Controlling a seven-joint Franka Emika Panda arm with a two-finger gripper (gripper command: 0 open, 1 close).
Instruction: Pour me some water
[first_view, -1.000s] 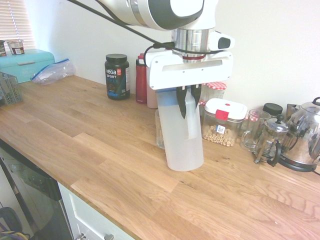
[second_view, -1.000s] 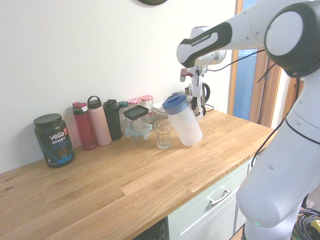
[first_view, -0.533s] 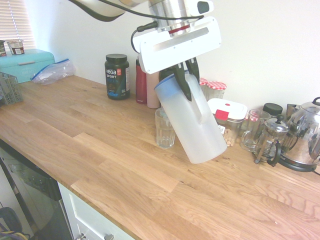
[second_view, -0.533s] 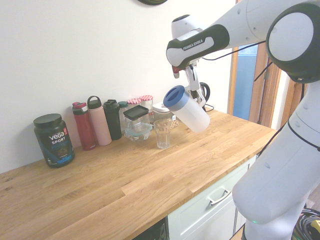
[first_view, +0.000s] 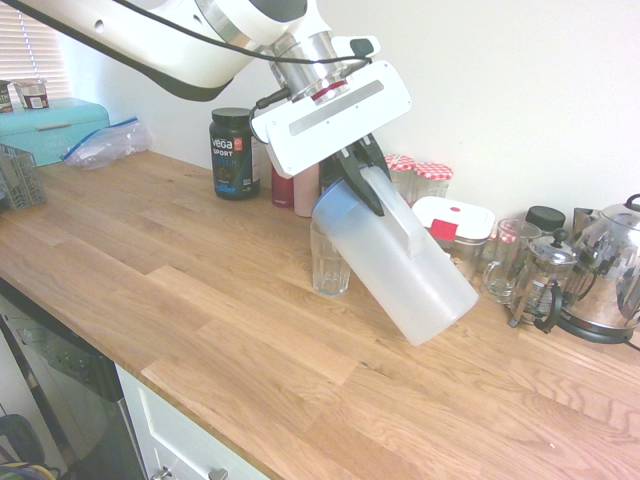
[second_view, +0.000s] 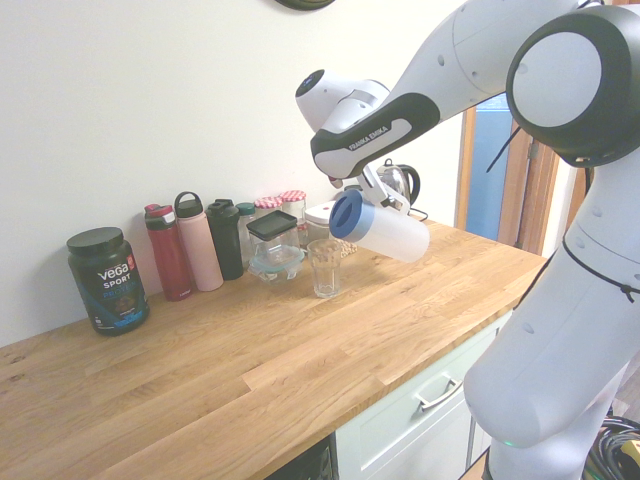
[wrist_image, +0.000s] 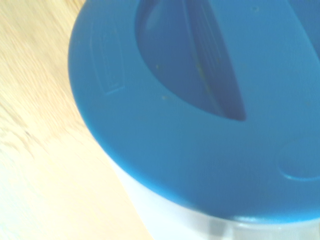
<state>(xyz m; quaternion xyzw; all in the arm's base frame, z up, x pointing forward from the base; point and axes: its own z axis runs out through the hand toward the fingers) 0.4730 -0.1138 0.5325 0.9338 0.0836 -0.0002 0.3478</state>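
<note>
Grips the pitcher (first_view: 405, 280) by its handle (first_view: 403, 217), claw (first_view: 384, 196) clenched on it. Holds it steeply tilted above the counter (first_view: 230, 330), blue lid (second_view: 350, 216) near the upright glass (first_view: 329, 264). Cannot make out the water.

This was a kitchen: at three o'clock in the first exterior view, an electric kettle (first_view: 606, 275) and a French press (first_view: 545, 275) stood on a wooden counter (first_view: 240, 330) above white cabinets (first_view: 185, 445).

A dark tub (first_view: 235, 155) reads "VEGA SPORT"; the robot arm (second_view: 375, 138), "FRANKA EMIKA".
</note>
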